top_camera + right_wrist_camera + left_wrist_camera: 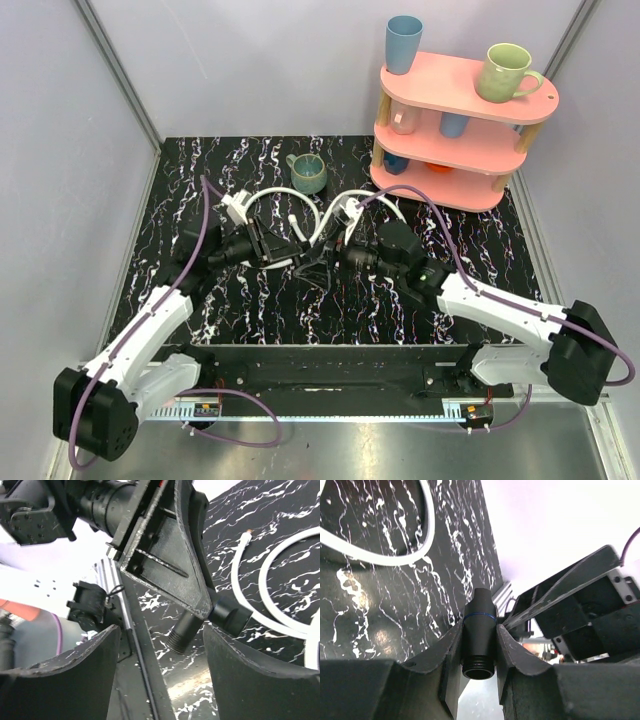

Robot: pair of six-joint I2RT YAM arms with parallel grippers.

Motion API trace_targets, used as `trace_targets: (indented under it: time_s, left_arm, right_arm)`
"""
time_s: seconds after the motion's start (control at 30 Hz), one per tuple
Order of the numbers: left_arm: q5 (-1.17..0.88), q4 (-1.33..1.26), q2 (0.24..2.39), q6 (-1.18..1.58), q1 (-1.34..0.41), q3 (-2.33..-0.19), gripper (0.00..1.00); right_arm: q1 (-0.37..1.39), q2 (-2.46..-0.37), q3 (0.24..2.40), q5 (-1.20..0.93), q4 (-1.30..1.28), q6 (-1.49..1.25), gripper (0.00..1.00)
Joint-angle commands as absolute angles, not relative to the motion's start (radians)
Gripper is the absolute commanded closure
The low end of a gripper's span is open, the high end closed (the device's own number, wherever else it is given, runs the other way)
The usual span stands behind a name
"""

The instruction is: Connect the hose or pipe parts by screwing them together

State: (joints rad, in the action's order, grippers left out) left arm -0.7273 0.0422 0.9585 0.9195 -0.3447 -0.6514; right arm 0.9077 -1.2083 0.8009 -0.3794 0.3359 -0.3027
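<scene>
A black threaded fitting [479,611] was clamped in the left end effector [480,632]. The right end effector [161,635] was spread wide open near it, with nothing gripped.

Two hoses lie looped side by side on the worktop [250,310], the left hose [275,193] beside the right hose [392,203]. A mug [308,173] stands just behind them. A shelf [460,150] with cups [403,44] sits far right. Nearer, a fitting [479,630] sits in the left claw [480,625], the right claw [161,640] just right of it.

We lose fitting [181,634] middle behind left jaws; hose [400,563] runs off frame edge; from above, fitting too small to read.
</scene>
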Motion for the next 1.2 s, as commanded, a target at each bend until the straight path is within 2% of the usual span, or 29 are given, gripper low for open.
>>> trace_targets:
  time_s: [0.0, 0.33, 0.5, 0.53, 0.6, 0.73, 0.87, 0.9, 0.97, 1.0, 1.07, 1.1, 1.17]
  left_arm:
    - [-0.634, -0.107, 0.888, 1.0, -0.345, -0.664, 1.0]
    - [-0.638, -0.113, 0.83, 0.991, -0.345, -0.667, 1.0]
    - [-0.64, -0.156, 0.818, 1.015, -0.345, -0.632, 1.0]
    - [-0.646, -0.163, 0.815, 1.015, -0.345, -0.627, 1.0]
    - [-0.646, -0.176, 0.805, 1.022, -0.345, -0.623, 1.0]
    - [-0.64, -0.169, 0.802, 1.016, -0.345, -0.63, 1.0]
    - [-0.634, -0.169, 0.805, 1.003, -0.345, -0.63, 1.0]
    - [-0.632, -0.172, 0.801, 1.005, -0.345, -0.624, 1.0]
    - [-0.63, -0.178, 0.796, 1.005, -0.345, -0.618, 1.0]
    - [-0.63, -0.179, 0.789, 1.003, -0.345, -0.614, 1.0]
    - [-0.626, -0.167, 0.781, 0.996, -0.345, -0.609, 1.0]
    - [-0.617, -0.15, 0.775, 0.988, -0.345, -0.617, 0.92]
    - [-0.626, -0.062, 0.773, 0.937, -0.328, -0.662, 0.63]
  right_arm:
    - [0.91, -1.256, 0.905, -0.368, 0.315, -0.459, 0.26]
    - [0.908, -1.279, 0.894, -0.327, 0.354, -0.449, 0.42]
    - [0.91, -1.284, 0.871, -0.334, 0.403, -0.445, 0.46]
    - [0.91, -1.284, 0.865, -0.333, 0.414, -0.442, 0.54]
    - [0.91, -1.285, 0.868, -0.339, 0.413, -0.442, 0.59]
    - [0.91, -1.308, 0.887, -0.362, 0.406, -0.449, 0.59]
    - [0.91, -1.33, 0.893, -0.405, 0.411, -0.474, 0.53]
    - [0.91, -1.333, 0.891, -0.408, 0.413, -0.483, 0.56]
    - [0.911, -1.327, 0.874, -0.396, 0.431, -0.489, 0.69]
    - [0.911, -1.321, 0.862, -0.387, 0.446, -0.491, 0.85]
    - [0.91, -1.296, 0.838, -0.37, 0.472, -0.471, 0.97]
    - [0.91, -1.281, 0.835, -0.371, 0.469, -0.456, 1.0]
    - [0.91, -1.26, 0.841, -0.38, 0.422, -0.366, 1.0]
